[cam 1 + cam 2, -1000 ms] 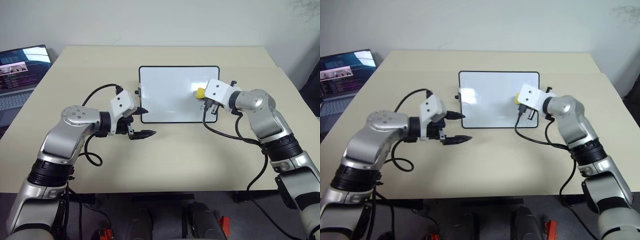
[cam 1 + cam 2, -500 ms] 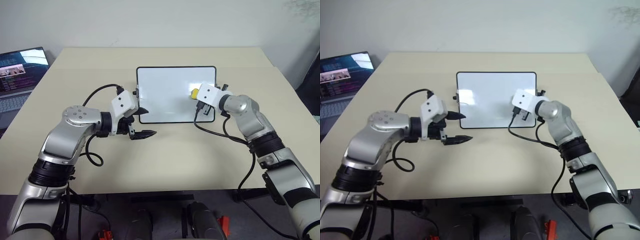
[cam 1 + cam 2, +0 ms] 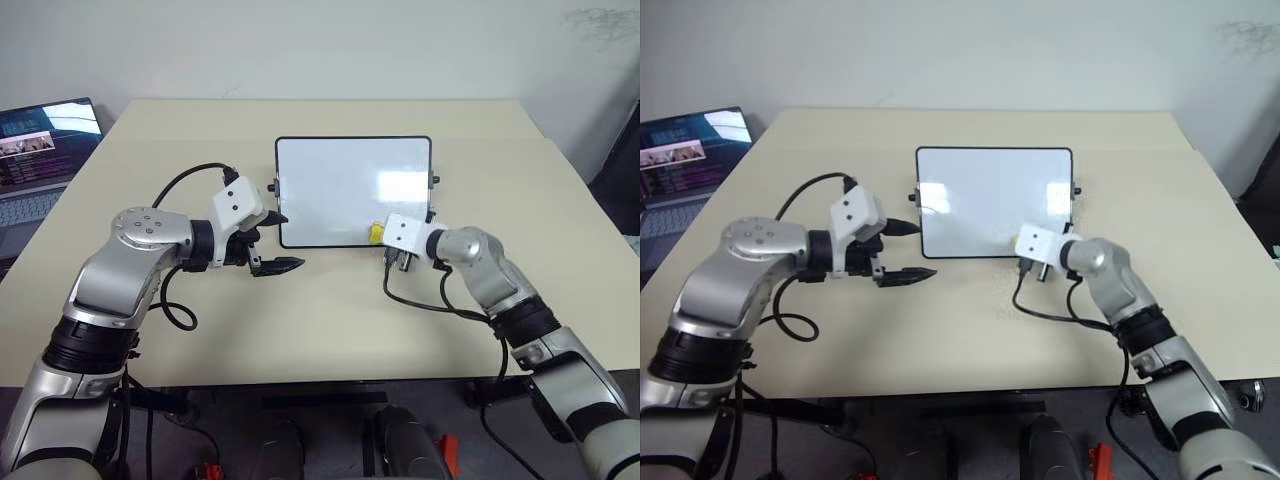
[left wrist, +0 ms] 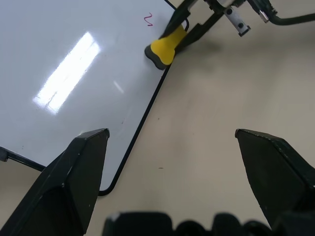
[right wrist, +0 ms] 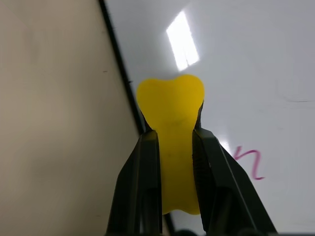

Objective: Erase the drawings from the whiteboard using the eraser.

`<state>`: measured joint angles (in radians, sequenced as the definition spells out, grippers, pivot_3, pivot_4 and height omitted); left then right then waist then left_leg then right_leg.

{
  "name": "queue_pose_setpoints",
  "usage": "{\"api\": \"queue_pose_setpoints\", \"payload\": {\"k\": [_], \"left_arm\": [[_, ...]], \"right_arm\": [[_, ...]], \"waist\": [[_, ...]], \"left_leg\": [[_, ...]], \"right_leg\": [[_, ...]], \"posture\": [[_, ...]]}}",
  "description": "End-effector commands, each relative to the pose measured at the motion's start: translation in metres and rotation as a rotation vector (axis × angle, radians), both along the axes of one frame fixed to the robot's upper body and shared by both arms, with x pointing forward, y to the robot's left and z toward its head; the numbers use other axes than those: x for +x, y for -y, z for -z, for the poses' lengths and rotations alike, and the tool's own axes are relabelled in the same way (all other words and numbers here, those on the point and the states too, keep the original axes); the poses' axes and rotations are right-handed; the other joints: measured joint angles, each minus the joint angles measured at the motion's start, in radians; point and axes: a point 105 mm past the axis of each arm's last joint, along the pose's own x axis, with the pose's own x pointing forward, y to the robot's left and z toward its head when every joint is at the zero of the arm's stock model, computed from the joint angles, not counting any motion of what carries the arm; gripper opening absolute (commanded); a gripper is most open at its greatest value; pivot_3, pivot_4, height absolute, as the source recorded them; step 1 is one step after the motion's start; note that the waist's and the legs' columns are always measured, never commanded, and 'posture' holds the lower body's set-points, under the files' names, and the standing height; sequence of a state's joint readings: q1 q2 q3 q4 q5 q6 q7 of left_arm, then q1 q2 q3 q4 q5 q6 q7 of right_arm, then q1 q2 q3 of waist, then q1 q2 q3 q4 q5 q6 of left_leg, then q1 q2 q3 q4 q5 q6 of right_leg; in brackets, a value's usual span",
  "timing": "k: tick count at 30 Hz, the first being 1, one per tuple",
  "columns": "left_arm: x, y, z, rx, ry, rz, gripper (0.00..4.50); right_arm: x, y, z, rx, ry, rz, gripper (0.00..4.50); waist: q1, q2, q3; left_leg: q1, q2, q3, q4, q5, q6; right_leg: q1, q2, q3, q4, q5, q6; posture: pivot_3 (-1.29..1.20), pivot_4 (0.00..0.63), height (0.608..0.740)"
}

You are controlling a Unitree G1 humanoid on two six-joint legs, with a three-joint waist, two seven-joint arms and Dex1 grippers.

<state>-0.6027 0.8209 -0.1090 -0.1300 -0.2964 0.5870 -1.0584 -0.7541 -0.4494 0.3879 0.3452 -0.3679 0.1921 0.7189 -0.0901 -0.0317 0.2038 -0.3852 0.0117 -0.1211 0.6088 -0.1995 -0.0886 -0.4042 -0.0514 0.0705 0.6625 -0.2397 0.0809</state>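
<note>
The whiteboard (image 3: 340, 180) lies flat in the middle of the table, black-framed. A small red squiggle (image 5: 250, 162) of the drawings sits near its near right corner, also seen from the left wrist (image 4: 148, 19). My right gripper (image 3: 380, 238) is shut on the yellow eraser (image 3: 375, 233), held over the board's near edge just left of that corner. In the right wrist view the eraser (image 5: 171, 113) stands between the two black fingers (image 5: 147, 162), beside the squiggle. My left gripper (image 3: 283, 243) hangs open and empty by the board's near left corner.
An open laptop (image 3: 40, 150) stands at the table's far left edge. A black cable loops on the table below my right wrist (image 3: 425, 300). Bare tabletop (image 3: 330, 320) spreads in front of the board.
My right gripper has carried the eraser from the middle of the board's right side down to its near edge. The left gripper has stayed where it was.
</note>
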Motion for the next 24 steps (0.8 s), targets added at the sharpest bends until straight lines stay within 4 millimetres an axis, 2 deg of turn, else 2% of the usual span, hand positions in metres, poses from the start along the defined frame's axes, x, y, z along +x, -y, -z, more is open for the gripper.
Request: {"api": "queue_pose_setpoints", "payload": {"k": [1,9,13,20,24], "left_arm": [[0.000,-0.001,-0.019,-0.003,0.069,0.004,4.50],[0.002,-0.001,-0.020,-0.003,0.074,0.004,4.50],[0.002,-0.002,-0.020,-0.004,0.079,-0.003,4.50],[0.003,-0.002,-0.021,-0.007,0.084,-0.008,4.50],[0.003,-0.002,-0.021,-0.007,0.085,-0.007,4.50]], "right_arm": [[0.005,0.012,0.003,-0.021,-0.012,0.061,0.52],[0.029,0.026,-0.036,-0.038,0.102,0.137,0.52],[0.043,0.043,-0.059,-0.084,0.183,0.201,0.52],[0.054,0.047,-0.069,-0.045,0.233,0.271,0.50],[0.047,0.035,-0.055,-0.049,0.185,0.233,0.49]], "waist": [[0.002,0.000,0.000],[0.001,0.000,0.000],[0.002,0.000,0.000],[0.000,0.000,0.000],[0.000,0.000,0.000]], "left_leg": [[0.000,0.000,0.000,0.000,0.000,0.000],[0.000,0.000,0.000,0.001,0.000,0.000],[0.000,0.000,0.000,0.001,0.001,0.000],[0.000,0.000,0.000,0.000,0.001,0.000],[0.000,0.000,0.000,0.001,0.001,0.001]], "right_leg": [[0.000,0.000,0.000,0.000,0.000,0.000],[0.000,0.000,0.000,0.000,-0.001,-0.003],[0.000,0.000,0.000,0.000,-0.002,-0.004],[0.000,0.000,0.000,-0.001,-0.001,-0.003],[0.000,0.000,0.001,0.000,-0.002,-0.004]], "posture": [[0.00,0.150,0.740],[0.00,0.150,0.740],[0.00,0.150,0.740],[0.00,0.150,0.740],[0.00,0.150,0.740]]}}
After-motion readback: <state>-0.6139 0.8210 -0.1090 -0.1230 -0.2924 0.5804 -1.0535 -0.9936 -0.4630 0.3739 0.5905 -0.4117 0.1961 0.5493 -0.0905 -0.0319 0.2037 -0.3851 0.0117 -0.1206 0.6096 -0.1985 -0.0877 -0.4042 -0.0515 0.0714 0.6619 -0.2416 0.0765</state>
